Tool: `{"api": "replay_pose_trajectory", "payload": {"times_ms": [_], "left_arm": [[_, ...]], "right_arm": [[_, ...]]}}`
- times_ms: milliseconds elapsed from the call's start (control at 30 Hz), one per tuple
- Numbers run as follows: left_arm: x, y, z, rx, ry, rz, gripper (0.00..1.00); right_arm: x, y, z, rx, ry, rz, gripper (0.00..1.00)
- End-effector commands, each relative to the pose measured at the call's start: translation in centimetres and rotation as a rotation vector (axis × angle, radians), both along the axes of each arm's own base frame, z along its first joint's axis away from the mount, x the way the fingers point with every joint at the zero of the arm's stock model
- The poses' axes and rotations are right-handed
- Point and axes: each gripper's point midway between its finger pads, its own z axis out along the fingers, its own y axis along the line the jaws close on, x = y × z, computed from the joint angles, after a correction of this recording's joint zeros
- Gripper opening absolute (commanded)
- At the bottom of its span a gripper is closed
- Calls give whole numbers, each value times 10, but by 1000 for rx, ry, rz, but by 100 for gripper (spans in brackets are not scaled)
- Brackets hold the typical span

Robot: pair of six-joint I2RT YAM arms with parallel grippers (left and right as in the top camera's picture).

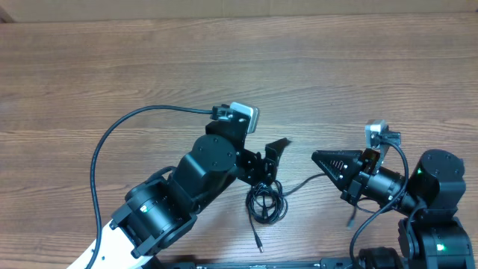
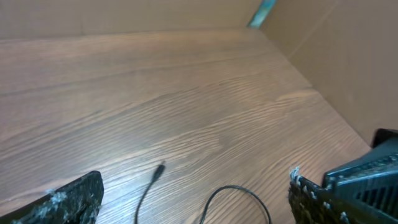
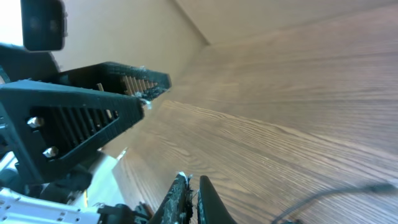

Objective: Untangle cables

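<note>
Wood-grain tabletop point(image 1: 149, 67) lies under both my arms. My left pincer point(image 1: 275, 161) stands wide open and has hold of nothing. In its wrist view my two fingers point(image 2: 68, 199) sit at the lower corners, well apart, with wood between them.

The cables point(image 1: 266, 202) lie in a small black tangle of thin loops on the tabletop, just beside my left pincer on its near side and between my two arms. From the overhead view one plug end point(image 1: 260, 246) trails out of the tangle toward the front edge. A single strand point(image 1: 299, 184) runs off to the right, toward the underside of my right pincer point(image 1: 317, 156). Whether it touches there I cannot tell.

From my left wrist I see a metal-tipped end point(image 2: 159, 168) lying flat on the wood and a curved loop point(image 2: 239, 193) beside it, both low in the gap between my fingers and touched by neither.

My right pincer is closed, its two fingertips point(image 3: 180, 196) pressed together. I can make out nothing gripped in them. A thin strand crosses the lower right corner of that wrist view, apart from the tips.
</note>
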Motion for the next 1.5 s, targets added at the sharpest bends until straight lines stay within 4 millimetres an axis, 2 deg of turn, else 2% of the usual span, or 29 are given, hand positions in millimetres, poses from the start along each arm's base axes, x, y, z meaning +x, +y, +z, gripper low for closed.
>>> {"api": "replay_pose_trajectory", "payload": {"times_ms": [0,33,67,100,133,167,200,300,367,467,533,633,733,867,1033,1133,1267,1400,1467], "left_arm": [[5,12,-7,21,36,54,95],[4,15,-12,39,52,57,96],[1,19,-21,71,80,61,98],[-1,22,-26,90,96,62,98],[-4,25,-35,120,123,62,98],[-8,29,-44,153,155,63,98],[-14,36,-60,205,213,76,98],[-19,48,-81,274,289,116,100],[-20,49,-88,294,314,119,100],[-30,39,-112,329,423,64,100],[-36,35,-128,343,508,63,100],[-50,39,-182,425,749,162,99],[-59,42,-213,463,866,226,99],[-66,30,-248,469,965,202,100],[-58,9,-277,443,994,172,100],[-61,13,-291,482,1025,183,100],[-66,20,-310,556,1048,156,94],[-69,24,-314,587,1040,121,91],[-68,27,-316,610,1022,111,82]], "right_arm": [[10,-12,-2,-46,6,-102,4],[14,-16,-7,-63,26,-139,4],[19,-26,-19,-99,64,-209,19],[20,-28,-21,-105,71,-220,26],[22,-34,-27,-130,91,-258,45],[22,-36,-31,-158,89,-264,59],[20,-36,-36,-186,85,-250,75],[21,-36,-47,-196,141,-245,87],[21,-36,-58,-213,184,-235,89],[19,-36,-85,-266,290,-198,90],[23,-38,-96,-283,334,-196,90],[33,-38,-112,-296,403,-193,90],[37,-42,-123,-316,444,-209,90],[38,-43,-128,-323,468,-210,90],[38,-43,-128,-324,467,-210,90],[39,-43,-128,-324,465,-210,90],[39,-43,-128,-324,464,-210,91],[39,-43,-128,-324,464,-210,91],[39,-43,-128,-324,464,-211,91]]}}
